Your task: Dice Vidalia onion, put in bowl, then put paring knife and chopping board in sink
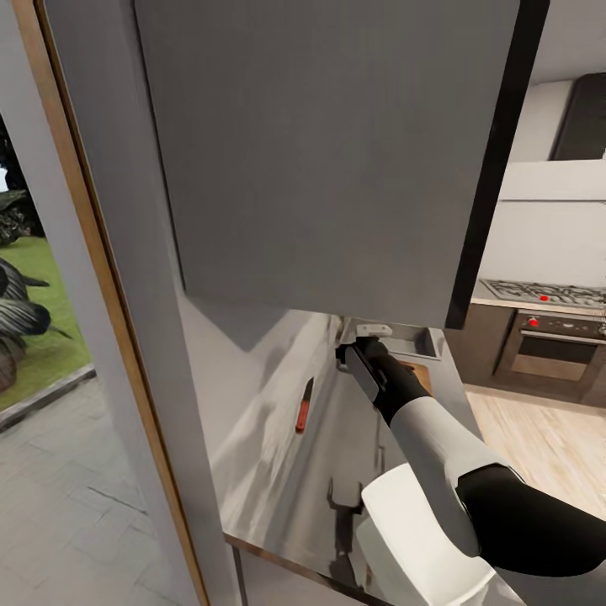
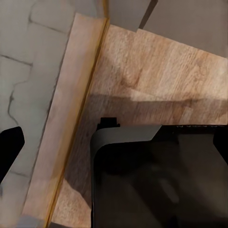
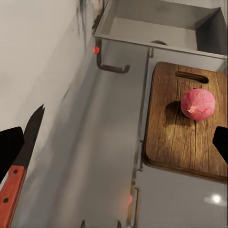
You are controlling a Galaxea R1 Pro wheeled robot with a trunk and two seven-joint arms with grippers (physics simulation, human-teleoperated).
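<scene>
Head view looks down along the countertop [image 1: 278, 471]; right wrist view hovers close above that surface; left wrist faces wooden floor [image 2: 156, 71].

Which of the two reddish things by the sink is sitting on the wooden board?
The Vidalia onion, a round pink bulb on the chopping board. The red-handled paring knife lies apart on the bare countertop.

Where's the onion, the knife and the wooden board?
Vidalia onion [image 3: 197, 104], right wrist view, middle of the bulb.
Paring knife [image 3: 14, 185], right wrist view, red handle.
Chopping board [image 3: 173, 137], right wrist view, bare wood.
</scene>
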